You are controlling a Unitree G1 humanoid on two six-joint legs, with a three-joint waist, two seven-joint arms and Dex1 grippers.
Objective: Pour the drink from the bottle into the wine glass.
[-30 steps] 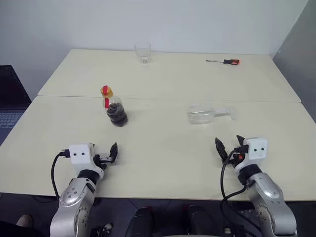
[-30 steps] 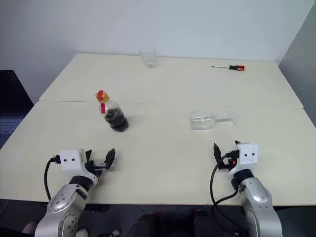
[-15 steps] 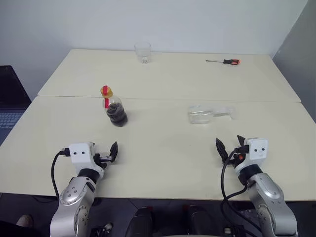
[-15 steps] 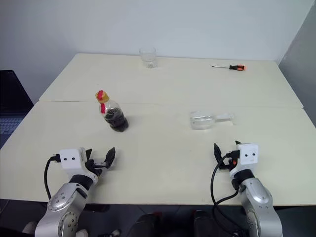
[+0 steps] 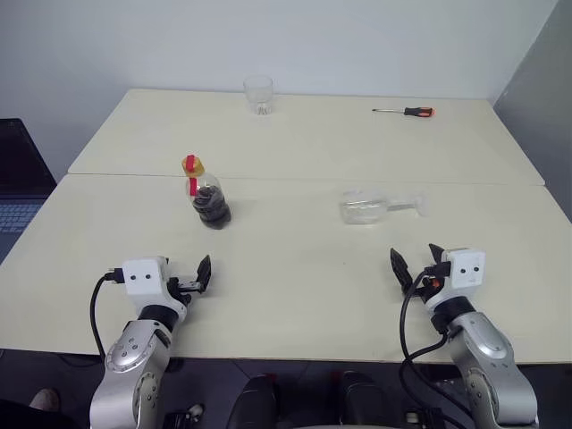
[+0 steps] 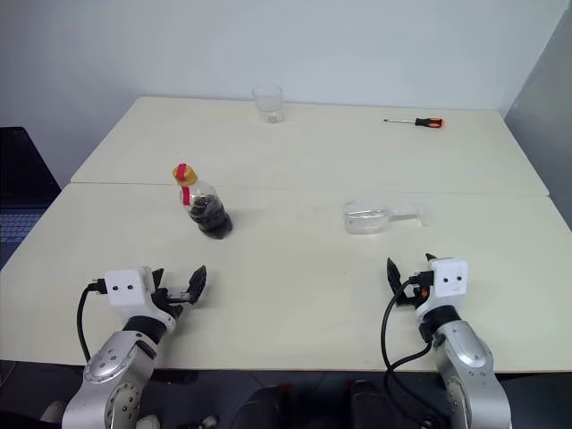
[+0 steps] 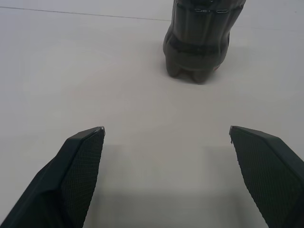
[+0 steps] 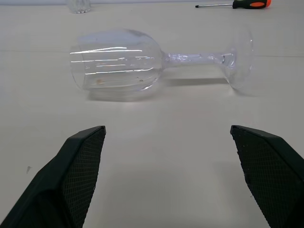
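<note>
Bottle upright on table, left of centre, cap on. Glass lies on its side, right of centre. Left gripper and right gripper spread wide, both empty

Left gripper: two black textured fingers, spread wide apart, nothing between them, hovering just above the table.

Bottle: clear plastic, lower body visible, standing upright on the table ahead of the fingers, well apart from both tips; nearer the line of one finger than the other. Lobed base.

Drink: dark, nearly black, filling the visible body.

Table: pale, matte; thin seam line crossing behind the bottle.
</note>
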